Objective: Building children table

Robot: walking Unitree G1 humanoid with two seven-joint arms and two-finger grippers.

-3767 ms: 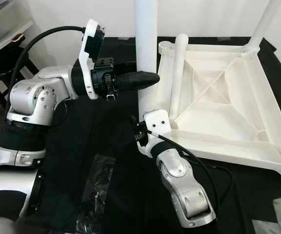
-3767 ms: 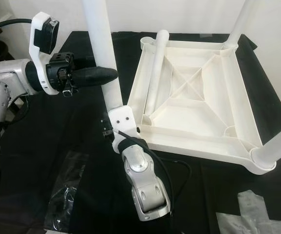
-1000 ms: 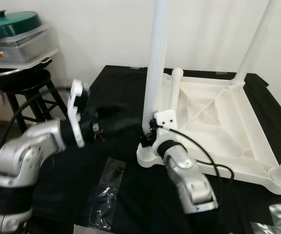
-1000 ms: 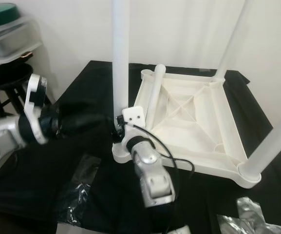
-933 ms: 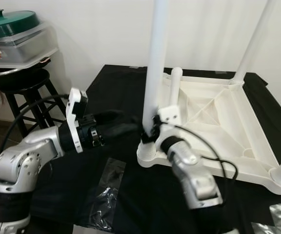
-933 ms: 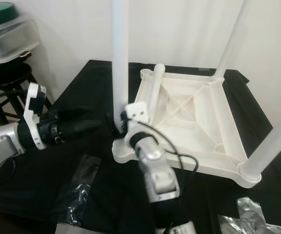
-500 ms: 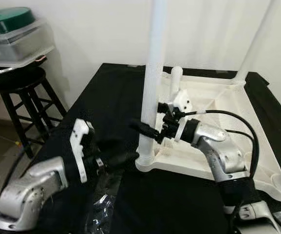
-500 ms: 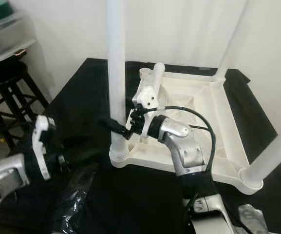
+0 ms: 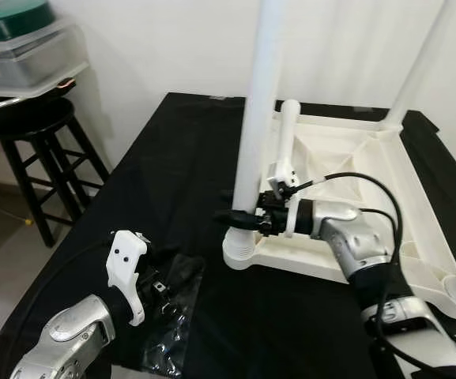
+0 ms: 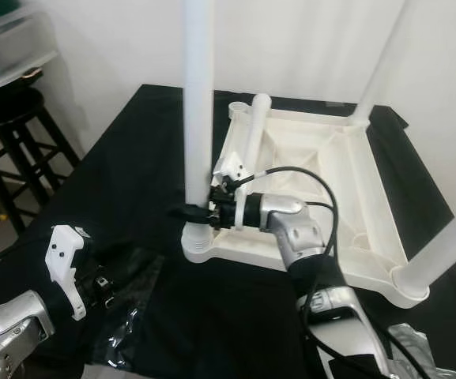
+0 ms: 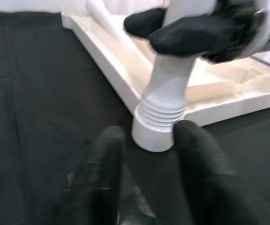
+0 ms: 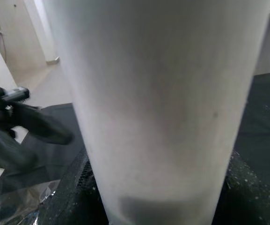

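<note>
Fingers (image 11: 181, 35) of the right gripper (image 9: 239, 218) are closed around the upright white leg (image 9: 258, 118), just above its ribbed base in the corner socket of the upturned tabletop (image 9: 417, 229). A loose leg (image 9: 284, 146) is lying inside the tabletop along its left rim. The left gripper (image 11: 149, 164) is held low with fingers apart and empty, over a plastic bag (image 9: 168, 324) on the black-covered table (image 9: 164, 174).

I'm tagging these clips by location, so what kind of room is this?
Probably a room in a home: a plain white wall, a black wooden stool holding a lidded container, and a black-covered table.
</note>
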